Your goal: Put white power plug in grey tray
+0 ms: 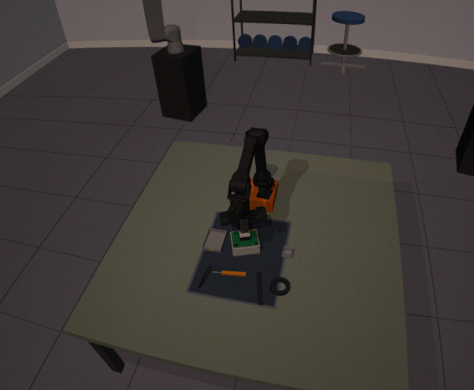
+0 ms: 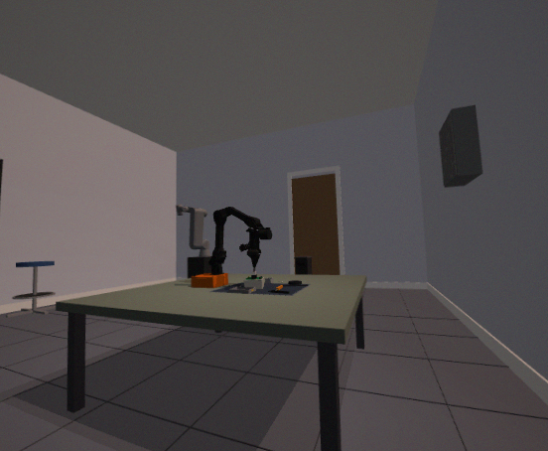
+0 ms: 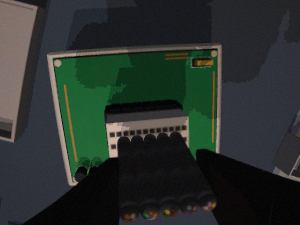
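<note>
The white plug (image 1: 245, 234) (image 3: 147, 134), gripped by the hand (image 1: 244, 227) (image 2: 254, 268) (image 3: 157, 163), sits on the green board (image 1: 239, 241) (image 3: 90, 109) at mid-frame from above; black wires (image 3: 157, 171) block its near side in the wrist view. The grey tray (image 1: 215, 240) (image 3: 15, 64) lies just left.

Green table (image 1: 343, 275) (image 2: 198, 313), dark mat (image 1: 240, 283) (image 2: 299, 289) (image 3: 250, 114), black ring (image 1: 280, 286) (image 2: 295, 282) (just off-mat)
</note>
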Motion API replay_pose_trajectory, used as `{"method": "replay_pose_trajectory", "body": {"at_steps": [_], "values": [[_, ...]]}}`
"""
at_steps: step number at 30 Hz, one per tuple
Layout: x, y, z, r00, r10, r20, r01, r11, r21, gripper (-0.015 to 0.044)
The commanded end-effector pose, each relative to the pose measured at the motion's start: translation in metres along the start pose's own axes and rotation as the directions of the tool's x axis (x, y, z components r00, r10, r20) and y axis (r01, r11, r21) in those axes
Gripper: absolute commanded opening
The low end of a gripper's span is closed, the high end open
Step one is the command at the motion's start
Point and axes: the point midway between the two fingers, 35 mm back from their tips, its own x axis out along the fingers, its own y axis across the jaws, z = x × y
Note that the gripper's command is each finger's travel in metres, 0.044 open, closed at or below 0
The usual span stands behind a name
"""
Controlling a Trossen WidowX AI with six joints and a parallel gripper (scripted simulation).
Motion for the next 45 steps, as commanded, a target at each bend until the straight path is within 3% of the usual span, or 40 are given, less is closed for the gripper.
{"method": "replay_pose_trajectory", "body": {"at_steps": [1,6,19,33,37,41,45], "values": [[-0.009,0.009,0.0,0.997,-0.081,-0.015,0.081,0.997,0.0,0.0],[-0.011,0.01,0.0,0.995,-0.099,-0.015,0.099,0.995,0.0,0.0],[-0.013,-0.013,0.0,0.987,0.163,-0.015,-0.163,0.987,0.004,0.0],[-0.018,0.011,0.001,0.994,-0.107,-0.015,0.107,0.994,0.0,0.0],[-0.018,0.009,0.001,0.997,-0.082,-0.015,0.082,0.997,0.0,0.0],[-0.019,-0.001,0.0,1.0,0.027,-0.015,-0.027,1.0,0.002,0.0],[-0.024,-0.001,0.0,1.0,0.027,-0.015,-0.027,1.0,0.002,0.0]]}}
